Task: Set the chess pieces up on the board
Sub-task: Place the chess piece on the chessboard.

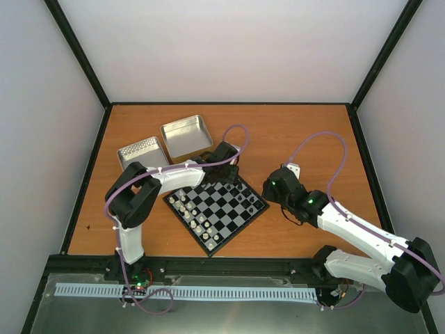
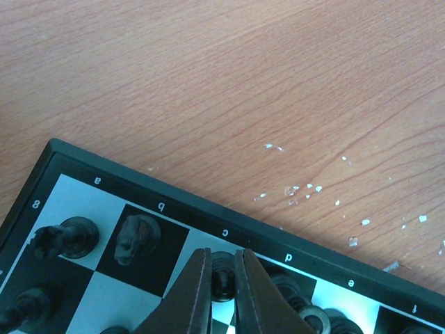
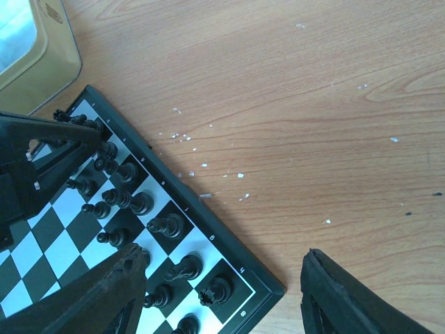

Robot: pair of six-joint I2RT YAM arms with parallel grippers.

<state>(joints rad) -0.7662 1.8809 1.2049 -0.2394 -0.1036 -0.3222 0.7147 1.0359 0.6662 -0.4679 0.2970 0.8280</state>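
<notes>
Silver metal tins, two of them, are sitting side by side on the wooden table point(image 1: 306, 125) at about 10 and 11 o'clock from the board point(image 1: 240, 231). The nearer tin point(image 1: 143, 153) is showing a dimpled floor and the farther tin point(image 1: 186, 136) a smooth one.

One board is lying turned like a diamond between the two arms, with black and silvery checks and a thin black rim. White pieces point(image 1: 191, 212) are standing in two rows along its 8 o'clock edge and black pieces point(image 1: 245, 195) along its 2 o'clock edge; they are too small and crowded to count.

At the board's 12 o'clock corner the left gripper point(image 2: 222, 282) is pinching one black piece point(image 2: 222, 273) between narrow fingers, next to a knight point(image 2: 135, 238) and a rook point(image 2: 66, 238). The right gripper point(image 3: 222, 299) is hovering at the 3 o'clock corner, fingers spread wide and holding nothing.
</notes>
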